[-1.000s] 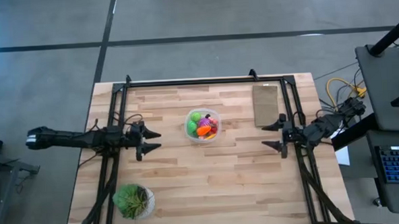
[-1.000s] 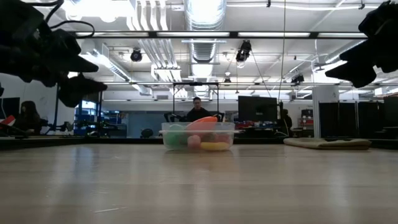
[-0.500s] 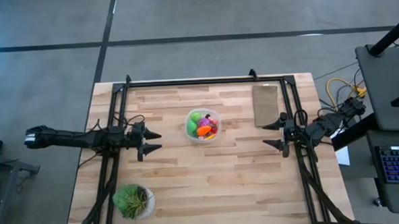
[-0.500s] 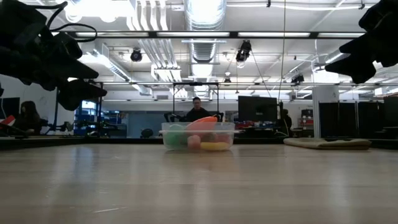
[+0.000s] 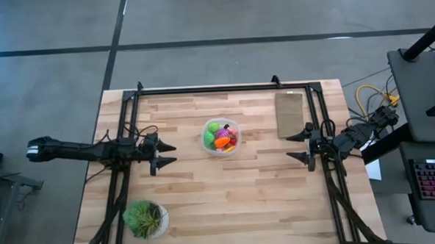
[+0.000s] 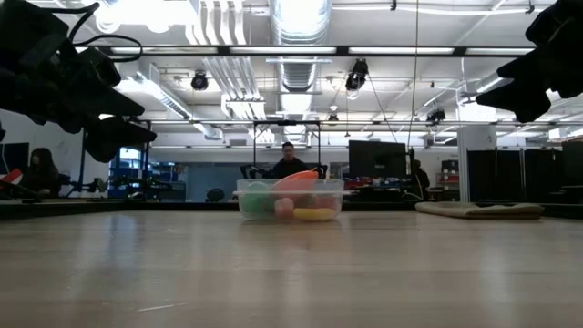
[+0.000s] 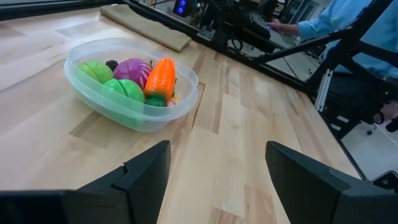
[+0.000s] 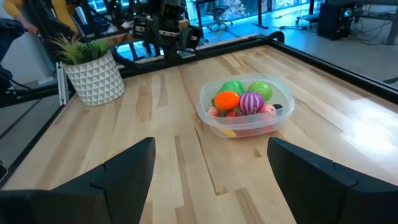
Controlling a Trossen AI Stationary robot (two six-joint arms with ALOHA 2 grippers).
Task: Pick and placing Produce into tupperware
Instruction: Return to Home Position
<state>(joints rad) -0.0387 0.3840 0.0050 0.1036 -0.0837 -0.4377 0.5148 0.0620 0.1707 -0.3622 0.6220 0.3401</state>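
The clear round tupperware (image 5: 221, 136) stands on its base near the middle of the table, a little toward the far side. Several pieces of produce lie inside it: green ones, an orange carrot (image 7: 160, 79), a purple piece (image 8: 252, 102), a yellow one (image 6: 314, 214). My left gripper (image 5: 164, 154) hovers open to the tupperware's left, above the table. My right gripper (image 5: 298, 146) hovers open to its right, also raised. Both have nothing between their fingers.
A flat brown board (image 5: 290, 114) lies at the far right of the table. A leafy plant in a white pot (image 5: 145, 219) stands at the near left corner. A black frame (image 5: 216, 87) runs along the table's far edge and both sides. People sit beyond the table.
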